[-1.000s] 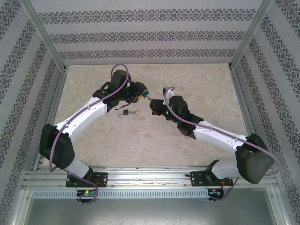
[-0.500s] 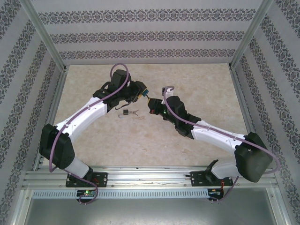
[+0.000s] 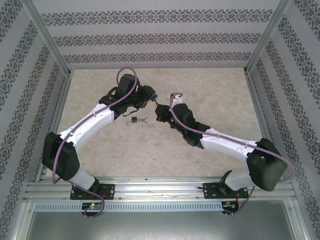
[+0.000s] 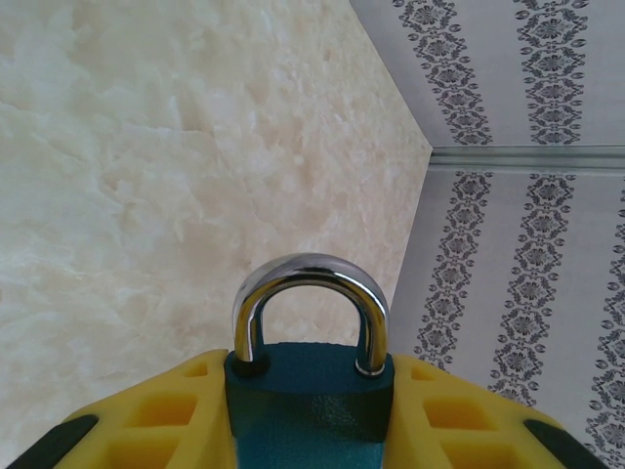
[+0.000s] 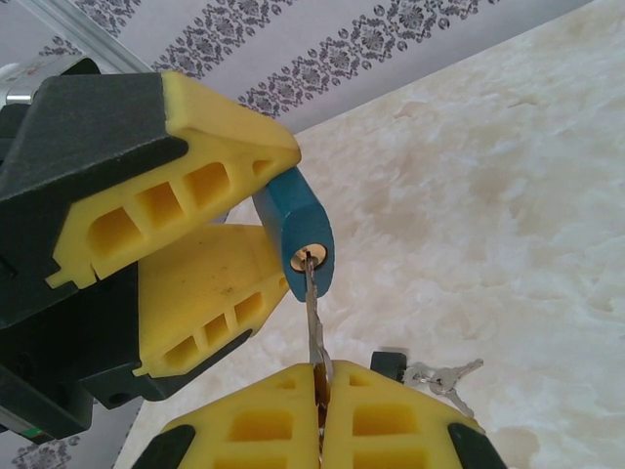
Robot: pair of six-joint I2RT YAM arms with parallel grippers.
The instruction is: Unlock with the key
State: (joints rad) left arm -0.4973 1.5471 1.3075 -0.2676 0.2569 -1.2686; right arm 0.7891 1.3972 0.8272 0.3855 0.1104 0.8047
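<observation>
The right gripper (image 5: 320, 379) is closed on the head of the key (image 5: 313, 318), which sits pressed between its two yellow fingers. The blade of the key stands in the keyhole on the bottom face of the padlock (image 5: 301, 230). The left gripper (image 5: 281, 217) clamps the blue body of the padlock from both sides. The steel shackle (image 4: 310, 278) sticks out past the fingertips and both its legs sit in the body.

The two grippers meet in the air above the worktop (image 3: 210, 90), near its middle and somewhat toward the far edge. On the worktop just beside them, on the near left side, lies a small bunch of keys (image 5: 444, 375). A dark thing (image 5: 390, 362) touches it. It is perhaps a second small lock, but the view is too coarse to be sure.
</observation>
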